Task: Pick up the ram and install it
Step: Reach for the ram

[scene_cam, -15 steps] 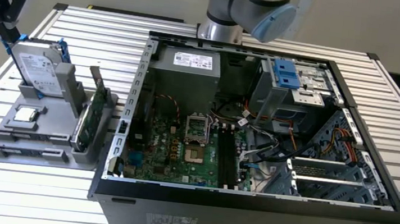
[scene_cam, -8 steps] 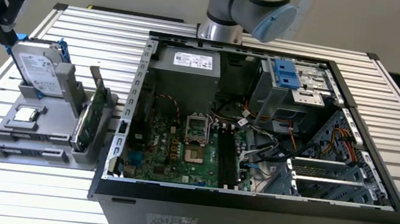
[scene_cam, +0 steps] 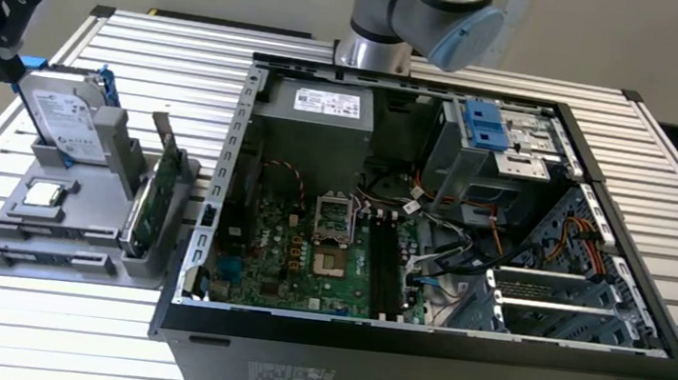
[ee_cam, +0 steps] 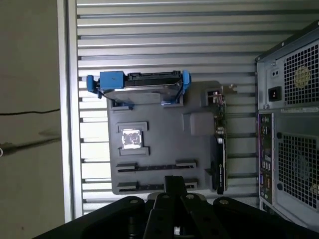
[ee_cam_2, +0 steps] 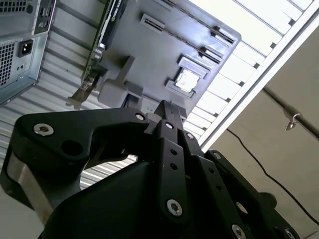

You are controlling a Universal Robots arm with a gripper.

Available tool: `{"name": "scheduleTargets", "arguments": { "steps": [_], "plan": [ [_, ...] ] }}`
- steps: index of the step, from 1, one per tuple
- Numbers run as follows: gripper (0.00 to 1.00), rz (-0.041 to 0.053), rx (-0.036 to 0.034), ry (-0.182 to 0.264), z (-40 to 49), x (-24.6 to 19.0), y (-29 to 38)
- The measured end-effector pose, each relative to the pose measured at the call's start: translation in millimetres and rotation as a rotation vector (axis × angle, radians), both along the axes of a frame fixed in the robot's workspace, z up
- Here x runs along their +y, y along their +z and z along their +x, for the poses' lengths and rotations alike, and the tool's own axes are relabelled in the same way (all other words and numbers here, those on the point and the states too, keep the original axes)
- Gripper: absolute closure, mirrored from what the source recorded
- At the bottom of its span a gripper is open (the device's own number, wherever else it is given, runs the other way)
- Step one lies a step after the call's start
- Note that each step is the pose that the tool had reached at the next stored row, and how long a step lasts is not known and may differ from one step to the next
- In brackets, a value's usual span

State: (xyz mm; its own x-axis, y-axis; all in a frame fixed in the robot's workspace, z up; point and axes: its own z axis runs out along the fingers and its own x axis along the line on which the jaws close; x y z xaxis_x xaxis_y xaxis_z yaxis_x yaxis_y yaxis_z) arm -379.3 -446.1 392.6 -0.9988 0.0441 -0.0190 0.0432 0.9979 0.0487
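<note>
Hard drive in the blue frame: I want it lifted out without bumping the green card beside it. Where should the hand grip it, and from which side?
Grip the hard drive at its free upper edge, pinching across its two broad faces, and come straight down from above. It stands on edge in the gray holder, lower edge seated, with the green card alongside.

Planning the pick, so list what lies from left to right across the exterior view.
In order: hard drive in blue frame → green expansion card standing on edge → motherboard → drive bay with blue latch.
</note>
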Motion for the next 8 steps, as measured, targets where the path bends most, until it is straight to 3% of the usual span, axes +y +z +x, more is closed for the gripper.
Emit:
{"name": "scheduleTargets", "arguments": {
  "steps": [8],
  "plan": [
    [1.00, 0.0000, 0.0001, 0.005, -0.2, -7.9, 0.0]
  ]
}}
